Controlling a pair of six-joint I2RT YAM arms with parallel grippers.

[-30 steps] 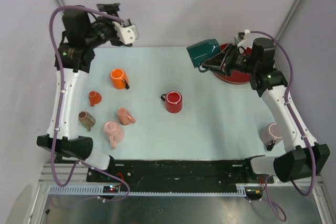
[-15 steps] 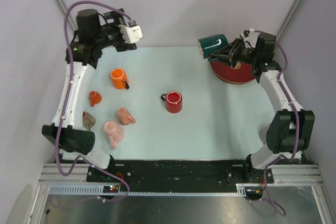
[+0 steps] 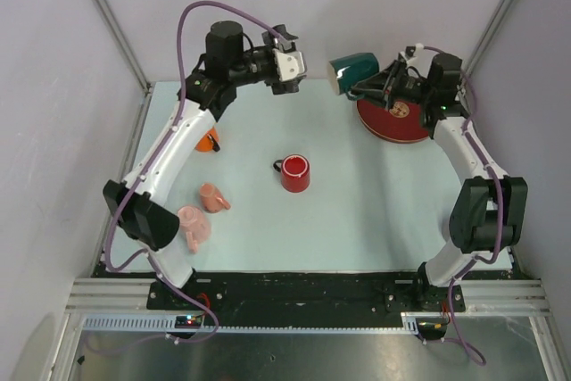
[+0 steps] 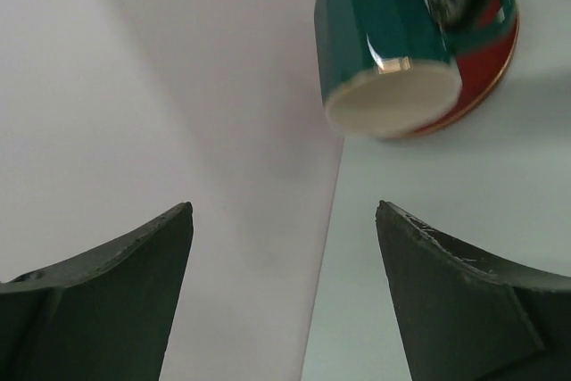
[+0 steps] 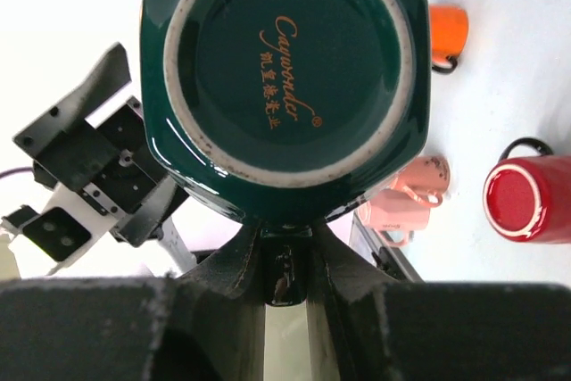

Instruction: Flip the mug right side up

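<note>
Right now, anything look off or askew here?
Only the green mug: it hangs in the air by the red plate, tipped on its side, gripped by its handle in the right pincer. Nothing looks spilled or broken.

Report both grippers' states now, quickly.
Left gripper: open, holding nothing.
Right gripper: shut on the handle of the dark green mug, held off the table.
</note>
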